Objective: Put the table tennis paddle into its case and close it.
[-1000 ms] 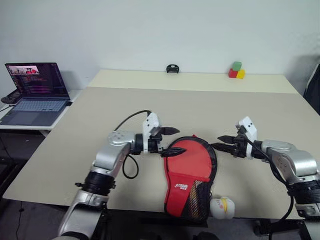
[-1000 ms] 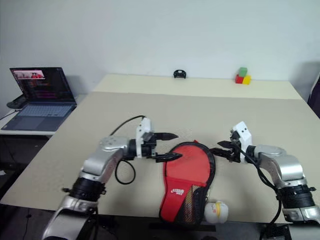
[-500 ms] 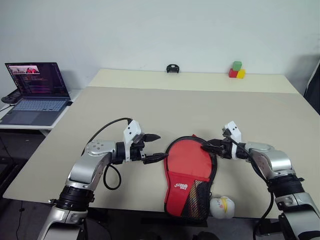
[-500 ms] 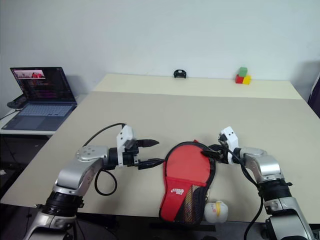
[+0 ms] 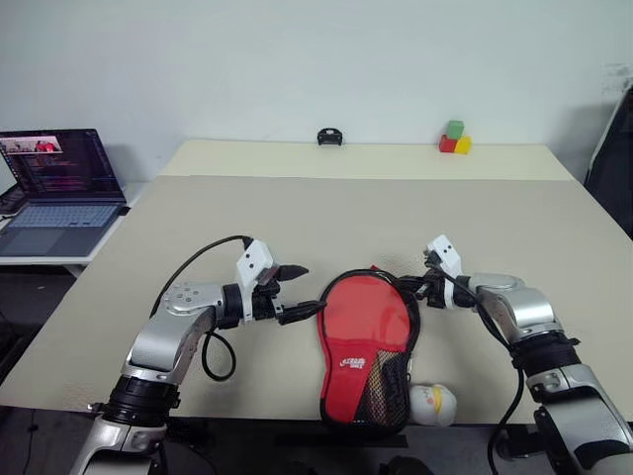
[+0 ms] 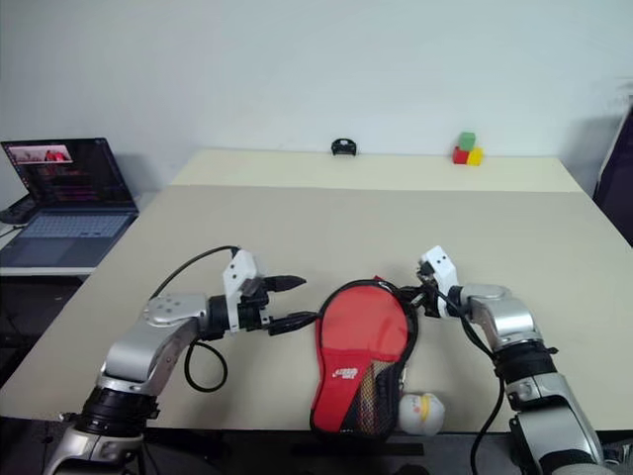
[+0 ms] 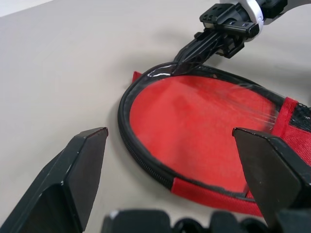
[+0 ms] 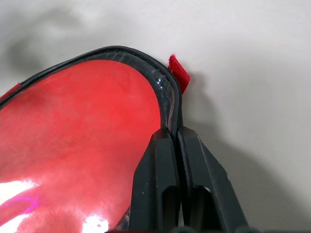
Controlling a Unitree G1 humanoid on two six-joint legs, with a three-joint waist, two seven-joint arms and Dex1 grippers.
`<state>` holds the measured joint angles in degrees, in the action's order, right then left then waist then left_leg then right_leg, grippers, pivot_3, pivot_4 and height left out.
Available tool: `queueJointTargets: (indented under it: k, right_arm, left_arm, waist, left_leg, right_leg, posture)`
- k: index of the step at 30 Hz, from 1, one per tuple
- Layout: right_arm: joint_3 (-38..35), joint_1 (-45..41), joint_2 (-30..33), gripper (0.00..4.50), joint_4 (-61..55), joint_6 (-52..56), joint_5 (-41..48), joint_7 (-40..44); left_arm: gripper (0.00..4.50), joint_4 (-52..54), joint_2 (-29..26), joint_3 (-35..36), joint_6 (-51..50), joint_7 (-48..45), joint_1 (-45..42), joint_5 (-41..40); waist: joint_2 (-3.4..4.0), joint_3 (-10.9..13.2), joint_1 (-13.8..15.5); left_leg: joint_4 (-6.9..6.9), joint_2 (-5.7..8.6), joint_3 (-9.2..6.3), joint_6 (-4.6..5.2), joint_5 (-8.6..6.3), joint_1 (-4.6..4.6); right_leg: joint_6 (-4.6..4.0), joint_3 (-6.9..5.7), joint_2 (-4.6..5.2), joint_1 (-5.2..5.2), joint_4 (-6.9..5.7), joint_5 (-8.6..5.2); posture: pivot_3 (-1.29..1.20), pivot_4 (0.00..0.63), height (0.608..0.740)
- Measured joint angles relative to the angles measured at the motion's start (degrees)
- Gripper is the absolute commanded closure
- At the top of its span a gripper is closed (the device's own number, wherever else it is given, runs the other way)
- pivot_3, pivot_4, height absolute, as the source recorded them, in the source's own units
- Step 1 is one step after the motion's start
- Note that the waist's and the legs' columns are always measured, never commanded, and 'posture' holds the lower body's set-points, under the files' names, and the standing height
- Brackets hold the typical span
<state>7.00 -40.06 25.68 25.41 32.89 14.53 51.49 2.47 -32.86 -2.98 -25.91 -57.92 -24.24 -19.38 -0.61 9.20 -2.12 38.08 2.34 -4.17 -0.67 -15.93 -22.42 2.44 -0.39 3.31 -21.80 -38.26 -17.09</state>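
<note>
Right gripper (image 8: 170, 138) first: our two black fingers are pressed together on the black rim of the case (image 5: 364, 351) at its rounded far end, just beside a small red tab (image 8: 179, 73). Whether we have the zip pull itself or just the edge binding, we can't tell from here. Over on the other side, our left gripper (image 5: 297, 294) hangs with its fingers spread wide, just off the case's near-left edge and holding nothing.

So where are we in the job? We'd judge the loading done and the closing in hand. Look at the case: the table tennis paddle (image 5: 361, 322) lies inside it, red face showing through the see-through panel, white logo down toward the narrow end where the mesh begins. The case lies flat near the front edge of the table (image 5: 297, 218), a small white ball (image 5: 432, 404) just beside its narrow end.

Next move, as we read it: draw the pinched rim or zip along the curve, and we'd want the left gripper pressing the case down so it doesn't slide with the pull. The risk is dragging the whole pouch instead of the zip.
</note>
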Motion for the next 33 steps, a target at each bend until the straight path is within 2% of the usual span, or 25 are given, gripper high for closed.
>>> queueJointTargets:
  k: [7, 15, 23, 26, 33]
  right_arm:
    - [1.00, -7.20, -3.13, 4.48, 9.12, -3.78, -2.68, 0.62]
    - [1.22, -14.21, -6.16, 4.48, 19.61, -9.74, -6.42, 2.15]
    - [2.00, -16.78, -7.46, 4.48, 26.37, -14.94, -9.71, 3.24]
    - [1.98, -17.67, -8.14, 3.87, 28.17, -15.53, -10.77, 3.05]
    - [-1.33, -18.59, -10.05, 1.50, 30.08, -16.25, -9.62, 1.87]
  left_arm:
    - [0.00, 0.00, 0.04, -0.04, 0.10, 0.96, -0.02, 0.06]
    - [0.00, -0.01, 0.28, -0.13, 0.29, 1.03, -0.04, 0.21]
    - [0.00, -0.10, 0.55, -0.85, 1.37, 0.99, -0.10, 0.42]
    - [0.00, -0.15, 0.70, -1.33, 1.60, 1.02, -0.11, 0.45]
    - [0.00, -1.18, 1.31, -1.40, 2.67, 0.97, -0.38, 0.55]
  waist:
    - [0.00, 0.03, -0.20]
    - [0.01, 0.03, -0.13]
    - [0.01, 0.03, -0.21]
    - [0.01, 0.03, -0.41]
    - [0.02, 0.04, -0.48]
  left_leg:
    - [0.01, -0.04, 0.22, -0.02, 0.05, 0.06]
    - [-0.01, -0.04, 0.26, -0.11, 0.11, 0.05]
    - [-0.04, -0.05, 0.37, -0.15, 0.12, 0.06]
    - [-0.04, -0.06, 0.39, -0.15, 0.12, 0.07]
    - [-0.04, -0.06, 0.41, -0.15, 0.12, 0.07]
  right_leg:
    - [-0.08, 0.38, -0.07, -0.42, -0.72, 0.00]
    - [-0.12, 0.54, -0.12, -0.50, -0.70, 0.02]
    - [-0.12, 0.69, -0.13, -0.54, -0.70, 0.02]
    - [-0.12, 0.73, -0.13, -0.54, -0.71, 0.02]
    - [-0.12, 0.75, -0.13, -0.55, -0.71, 0.02]
  posture:
    - [0.00, 0.150, 0.740]
    - [0.00, 0.150, 0.740]
    - [0.00, 0.150, 0.740]
    - [0.00, 0.150, 0.740]
    - [0.00, 0.150, 0.740]
